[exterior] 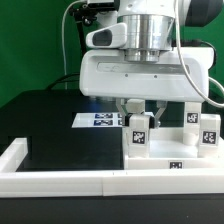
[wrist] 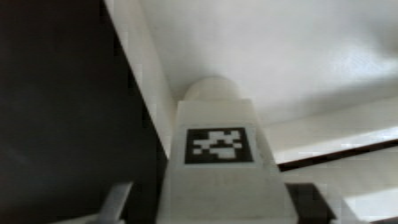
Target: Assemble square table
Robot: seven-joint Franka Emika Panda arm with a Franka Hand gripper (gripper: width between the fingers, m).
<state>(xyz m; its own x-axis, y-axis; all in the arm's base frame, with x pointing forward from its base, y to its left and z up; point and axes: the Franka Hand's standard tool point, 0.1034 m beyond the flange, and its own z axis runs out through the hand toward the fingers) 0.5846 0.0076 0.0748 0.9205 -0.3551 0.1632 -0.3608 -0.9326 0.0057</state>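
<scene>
- Gripper point(exterior: 138, 108) clamps a tagged white leg point(exterior: 137, 133) upright on the table top point(exterior: 170, 150), near its front edge.
- Three more legs point(exterior: 199, 128) stand at the top's other corners.
- White rim bars point(exterior: 60, 181) border the black surface point(exterior: 45, 115); its left portion lies open.

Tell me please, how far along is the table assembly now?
Done: nothing can be confirmed. Three other legs stand upright at the top, but it does not show whether they are screwed in. In hand: the jaws grip one leg, upright at the top's edge. Left: fixing this leg.
</scene>
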